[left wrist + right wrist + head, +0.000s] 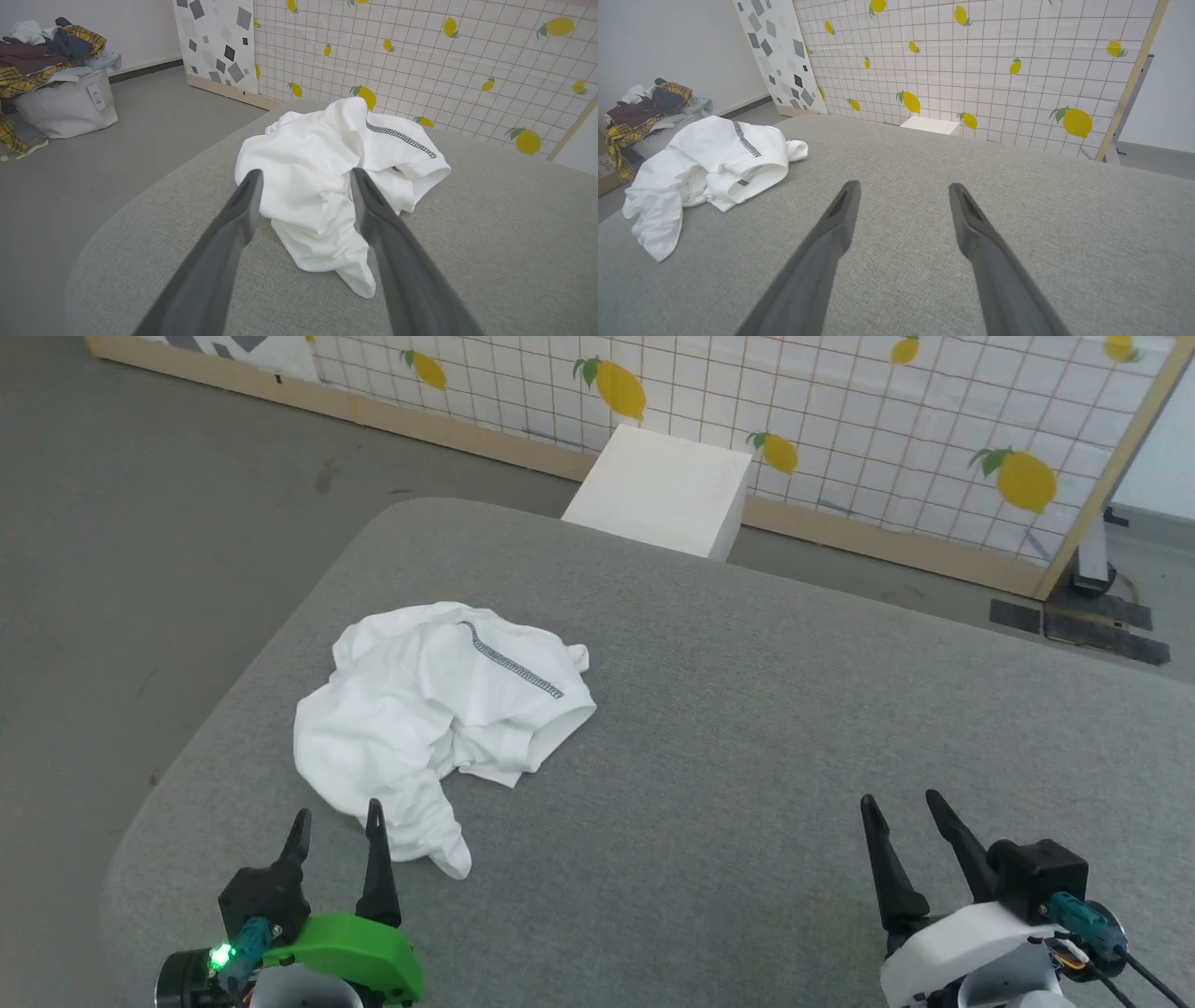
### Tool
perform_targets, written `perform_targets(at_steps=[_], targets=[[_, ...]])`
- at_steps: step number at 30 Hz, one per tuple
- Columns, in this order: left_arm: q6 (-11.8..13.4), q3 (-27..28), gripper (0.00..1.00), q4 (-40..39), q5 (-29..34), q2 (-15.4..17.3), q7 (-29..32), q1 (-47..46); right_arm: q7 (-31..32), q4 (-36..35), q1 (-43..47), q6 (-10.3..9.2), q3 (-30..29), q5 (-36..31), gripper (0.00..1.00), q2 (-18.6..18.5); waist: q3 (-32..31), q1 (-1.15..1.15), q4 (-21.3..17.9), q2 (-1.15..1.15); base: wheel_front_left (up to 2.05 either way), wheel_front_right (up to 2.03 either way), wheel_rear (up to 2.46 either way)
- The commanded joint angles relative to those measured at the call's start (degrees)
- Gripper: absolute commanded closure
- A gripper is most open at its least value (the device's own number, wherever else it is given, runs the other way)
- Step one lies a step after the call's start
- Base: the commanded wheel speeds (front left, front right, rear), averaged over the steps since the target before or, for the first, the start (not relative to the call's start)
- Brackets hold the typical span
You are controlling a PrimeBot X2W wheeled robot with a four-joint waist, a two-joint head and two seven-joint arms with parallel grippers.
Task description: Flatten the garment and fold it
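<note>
The garment (429,700) is a white shirt lying crumpled in a heap on the left half of the grey padded table (747,728). One dark zigzag seam shows on top of it. My left gripper (337,814) is open just short of the heap's near edge, with nothing between its fingers. In the left wrist view the garment (322,186) lies straight ahead of the open left gripper (304,173). My right gripper (898,800) stands open over bare table at the lower right, far from the cloth. The right wrist view has the garment (705,163) off to the left.
A white box (663,490) stands on the floor behind the table, before a lemon-patterned grid panel (840,429). A white bag heaped with mixed clothes (51,70) sits on the floor to the left. The table's rounded left corner lies near my left gripper.
</note>
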Motion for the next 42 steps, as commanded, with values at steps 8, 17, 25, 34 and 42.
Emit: perform_targets(at_steps=[8, 17, 25, 34, 42], targets=[[0.8, -0.2, 0.00, 1.1, -1.0, -0.1, -1.4, 0.8, -1.4, 2.3, 0.2, -0.06, 0.4, 1.4, 0.00, 0.0, 0.1, 0.00, 2.4, 0.00, 0.00, 0.00, 0.00], [1.4, -0.3, 0.00, 1.6, -1.6, -0.2, -2.4, 1.3, -2.5, 3.8, 0.2, -0.07, 0.7, 1.8, 0.00, 0.0, 0.2, 0.00, 4.5, 0.00, 0.00, 0.00, 0.00], [1.8, -0.3, 0.00, 2.3, -2.4, -0.2, -3.4, 1.9, -3.2, 5.1, 0.1, -0.07, 0.7, 2.3, 0.00, 0.0, 0.1, 0.00, 6.3, 0.00, 0.00, 0.00, 0.00], [2.3, -0.6, 0.00, 2.9, -3.0, -0.2, -4.4, 2.4, -4.0, 6.3, 0.5, -0.08, 0.5, 2.7, 0.00, 0.0, -0.2, 0.00, 8.5, 0.00, 0.00, 0.00, 0.00], [2.8, -0.5, 0.00, 3.3, -3.9, -0.2, -5.5, 2.6, -4.4, 6.4, 0.6, -0.08, 0.0, 1.0, 0.00, 0.0, -0.2, 0.00, 10.6, 0.00, 0.00, 0.00, 0.00]])
